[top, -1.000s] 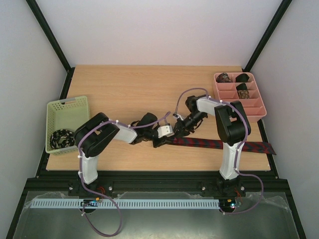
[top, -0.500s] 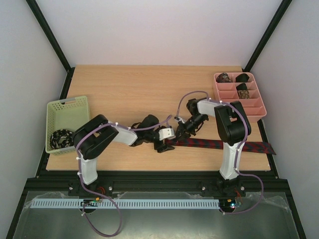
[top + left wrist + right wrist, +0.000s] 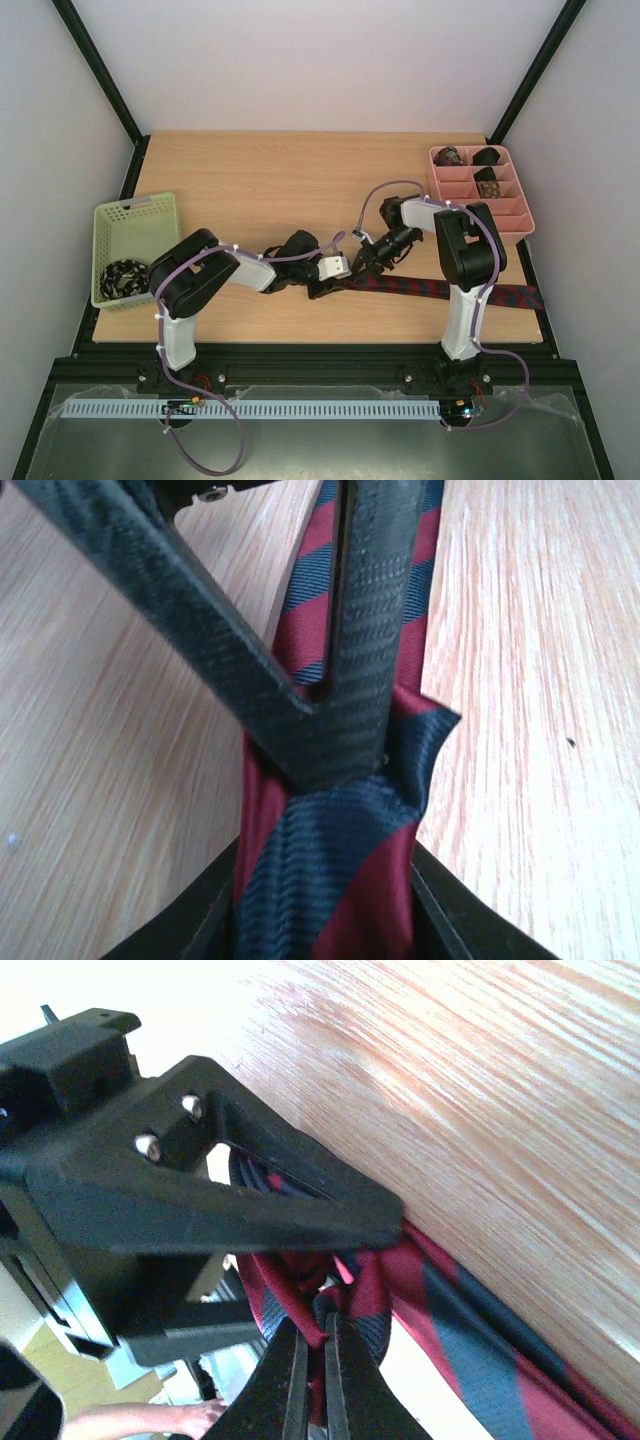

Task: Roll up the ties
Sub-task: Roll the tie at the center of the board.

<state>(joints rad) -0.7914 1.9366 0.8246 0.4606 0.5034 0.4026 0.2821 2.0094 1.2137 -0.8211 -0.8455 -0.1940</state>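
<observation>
Left hand point(image 3: 323, 289) and right hand point(image 3: 361, 267) both pinch the red tie point(image 3: 440, 289) at its left end. The strip runs rightward along the table's point(image 3: 250, 190) near edge.

We see a pale green basket point(image 3: 135, 207) at the wooden table's point(image 3: 250, 180) left edge, a pink tray point(image 3: 510, 226) far right.

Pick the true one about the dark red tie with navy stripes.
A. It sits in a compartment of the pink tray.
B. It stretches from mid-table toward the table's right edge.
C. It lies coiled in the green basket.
B: the top view shows the red striped tie stretched from mid-table rightward to the right edge of the table, outside the green basket and the pink tray.
</observation>
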